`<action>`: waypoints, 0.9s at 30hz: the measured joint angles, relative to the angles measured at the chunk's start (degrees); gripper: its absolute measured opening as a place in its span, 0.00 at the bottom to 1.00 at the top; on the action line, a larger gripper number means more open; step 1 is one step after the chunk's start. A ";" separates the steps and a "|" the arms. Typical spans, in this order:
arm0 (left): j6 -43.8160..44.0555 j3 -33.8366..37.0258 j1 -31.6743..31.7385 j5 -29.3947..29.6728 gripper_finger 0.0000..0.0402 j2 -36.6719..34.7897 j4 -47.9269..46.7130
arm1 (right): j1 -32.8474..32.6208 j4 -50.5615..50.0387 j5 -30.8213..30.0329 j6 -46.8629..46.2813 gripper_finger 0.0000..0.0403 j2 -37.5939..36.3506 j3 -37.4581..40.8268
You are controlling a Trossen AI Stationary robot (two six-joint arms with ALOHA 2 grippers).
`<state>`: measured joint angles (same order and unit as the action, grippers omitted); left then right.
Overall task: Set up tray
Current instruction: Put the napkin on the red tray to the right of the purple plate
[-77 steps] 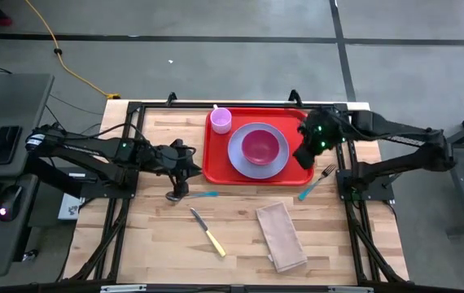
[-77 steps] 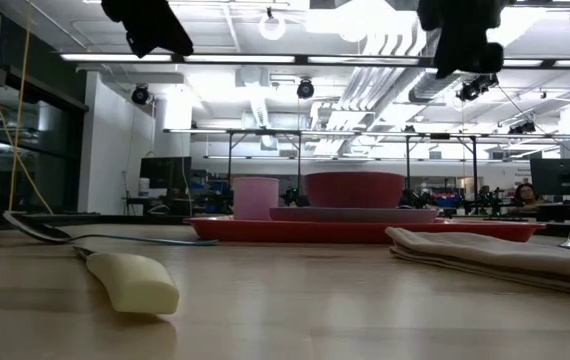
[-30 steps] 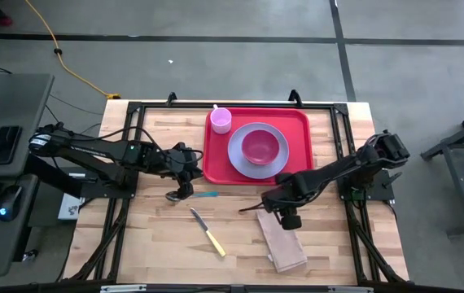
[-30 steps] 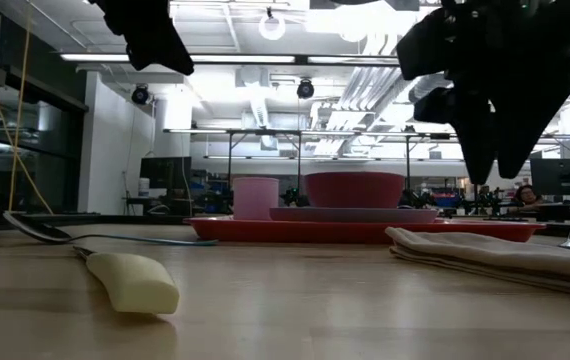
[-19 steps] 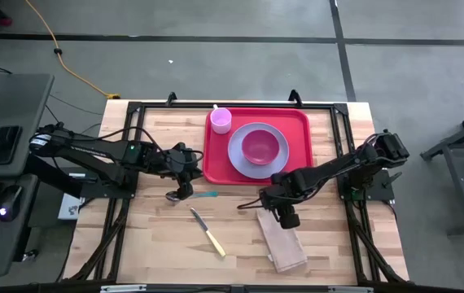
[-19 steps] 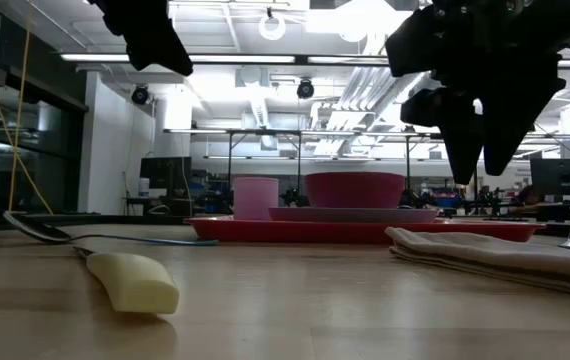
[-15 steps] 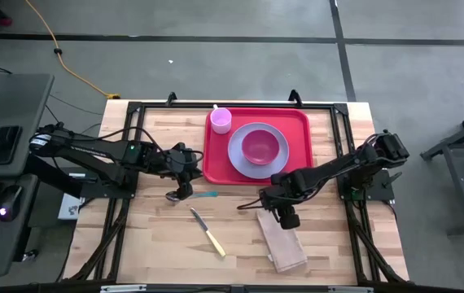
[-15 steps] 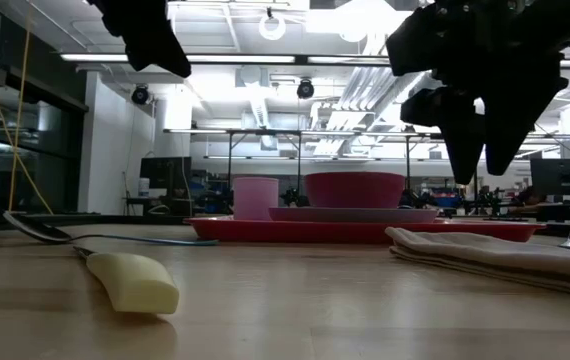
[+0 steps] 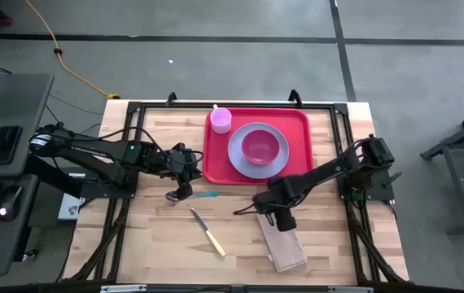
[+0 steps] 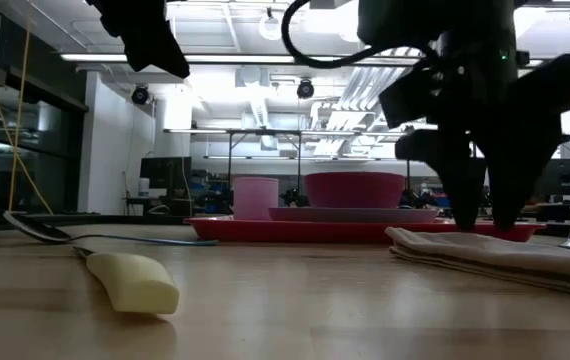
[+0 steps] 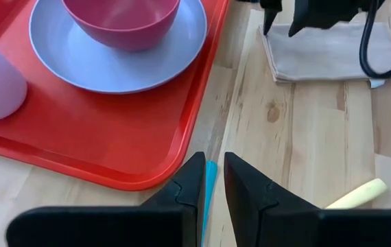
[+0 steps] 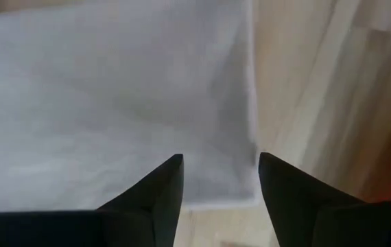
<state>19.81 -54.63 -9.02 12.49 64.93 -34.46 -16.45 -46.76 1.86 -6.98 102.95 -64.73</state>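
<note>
Fingers of the right gripper (image 12: 216,180) partly open, low over the folded beige cloth napkin (image 9: 282,238). Large flat red plastic tray (image 9: 217,167) sits just behind, at the table's far middle. Left gripper (image 11: 210,180), jaws narrowly parted, hovers empty beside the tray.

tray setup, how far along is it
Done: the tray already carries the plate, bowl and cup. In hand: the right gripper, open, is low over the end of the napkin nearest the tray, not gripping yet; the left gripper hovers above the spoon. Left: napkin, spoon and knife all lie on the table.
</note>
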 joint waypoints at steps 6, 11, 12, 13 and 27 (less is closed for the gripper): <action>0.01 0.00 0.00 -1.54 0.21 0.00 -0.01 | 0.00 1.42 0.65 0.00 0.43 2.93 -0.01; 0.00 0.00 0.00 -1.95 0.21 0.00 0.00 | 0.00 1.58 1.73 -0.17 0.41 4.71 -0.33; 0.00 0.00 0.00 -1.95 0.21 0.00 0.00 | 0.00 1.57 1.71 -0.38 0.40 4.75 -0.32; 0.00 0.00 0.00 -2.00 0.21 0.00 0.00 | 0.00 1.57 1.71 -0.49 0.39 4.77 -0.31; 0.00 0.00 -0.02 -2.67 0.21 0.00 0.00 | 0.48 1.03 2.47 -4.17 0.09 4.95 -0.13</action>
<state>19.81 -54.63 -9.04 9.82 64.93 -34.46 -15.97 -45.74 4.33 -11.15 107.90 -64.86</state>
